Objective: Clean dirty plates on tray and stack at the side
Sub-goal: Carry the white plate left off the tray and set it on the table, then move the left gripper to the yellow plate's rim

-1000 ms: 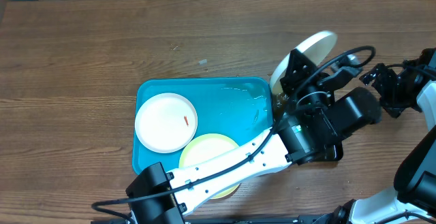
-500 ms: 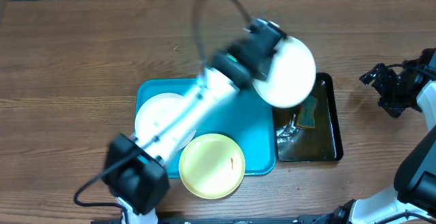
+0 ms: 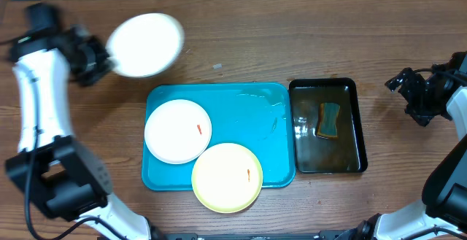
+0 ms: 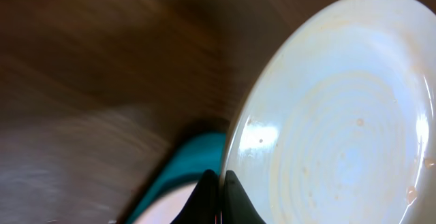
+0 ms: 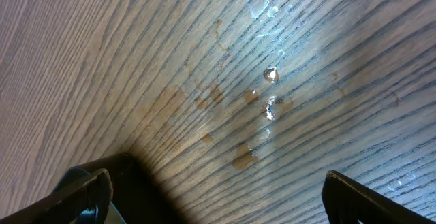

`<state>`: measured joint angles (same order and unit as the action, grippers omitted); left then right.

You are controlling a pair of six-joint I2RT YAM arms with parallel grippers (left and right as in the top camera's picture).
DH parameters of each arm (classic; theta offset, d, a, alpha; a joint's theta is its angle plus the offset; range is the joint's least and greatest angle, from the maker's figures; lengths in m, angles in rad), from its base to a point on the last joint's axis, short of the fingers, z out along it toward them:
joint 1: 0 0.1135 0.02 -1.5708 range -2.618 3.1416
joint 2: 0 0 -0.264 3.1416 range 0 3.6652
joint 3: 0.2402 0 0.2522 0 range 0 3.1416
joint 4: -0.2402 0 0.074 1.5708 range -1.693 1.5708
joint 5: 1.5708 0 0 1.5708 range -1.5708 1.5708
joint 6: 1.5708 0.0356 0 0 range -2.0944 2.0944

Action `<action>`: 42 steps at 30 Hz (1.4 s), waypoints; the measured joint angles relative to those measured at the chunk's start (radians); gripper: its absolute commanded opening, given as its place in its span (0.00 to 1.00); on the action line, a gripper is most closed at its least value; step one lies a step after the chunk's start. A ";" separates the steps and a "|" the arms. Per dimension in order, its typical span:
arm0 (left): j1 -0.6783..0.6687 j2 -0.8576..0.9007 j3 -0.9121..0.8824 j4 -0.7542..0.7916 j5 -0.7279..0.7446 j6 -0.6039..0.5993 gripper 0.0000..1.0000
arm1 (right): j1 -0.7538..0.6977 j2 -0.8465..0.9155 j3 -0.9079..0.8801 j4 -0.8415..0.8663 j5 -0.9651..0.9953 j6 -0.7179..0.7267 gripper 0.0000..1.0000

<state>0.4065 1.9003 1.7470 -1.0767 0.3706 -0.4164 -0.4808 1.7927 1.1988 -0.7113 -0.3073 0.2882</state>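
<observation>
My left gripper (image 3: pixel 102 59) is shut on the rim of a white plate (image 3: pixel 144 44) and holds it in the air over the table's far left; the wrist view shows the plate (image 4: pixel 340 115) pinched between my fingertips (image 4: pixel 219 195). A white plate with an orange-red smear (image 3: pixel 177 130) lies in the turquoise tray (image 3: pixel 248 112). A pale yellow plate with a smear (image 3: pixel 227 177) rests over the tray's front rim. My right gripper (image 3: pixel 406 87) is open and empty at the far right, above wet wood (image 5: pixel 266 101).
A black tray of dark liquid (image 3: pixel 349 160) stands right of the turquoise tray, with a green-and-yellow sponge (image 3: pixel 328 120) in it. Water drops and brown spots (image 5: pixel 269 74) lie on the wood under my right gripper.
My left arm has swung fast from over the black tray to the table's far left, carrying the white plate. The sponge now shows in the black tray. The right arm has not moved.
</observation>
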 measured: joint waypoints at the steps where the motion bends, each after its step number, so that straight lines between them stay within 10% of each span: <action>1: 0.056 0.000 -0.013 0.011 -0.015 0.000 0.04 | 0.000 0.000 0.000 0.000 0.000 -0.001 1.00; 13: 0.292 0.000 -0.360 0.342 -0.121 0.004 0.04 | 0.000 0.000 0.000 0.000 0.000 -0.001 1.00; 14: 0.286 0.000 -0.385 0.364 -0.121 0.007 0.10 | 0.000 0.000 0.000 0.001 0.000 -0.001 1.00; 16: 0.276 0.000 -0.411 0.377 -0.122 0.013 0.64 | 0.000 0.000 0.000 0.000 0.000 0.000 1.00; 18: 0.269 0.000 -0.417 0.383 -0.124 0.023 0.82 | 0.000 0.000 0.000 0.000 0.000 0.000 1.00; 31: 0.160 -0.091 -0.234 0.011 0.140 0.105 0.69 | 0.000 0.000 0.000 0.001 0.000 -0.001 1.00; 42: -0.458 -0.446 -0.196 -0.380 -0.192 0.068 0.52 | 0.000 0.000 0.000 0.001 0.000 0.000 1.00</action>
<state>-0.0513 1.4548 1.5505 -1.4563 0.1791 -0.3481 -0.4808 1.7927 1.1988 -0.7101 -0.3069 0.2882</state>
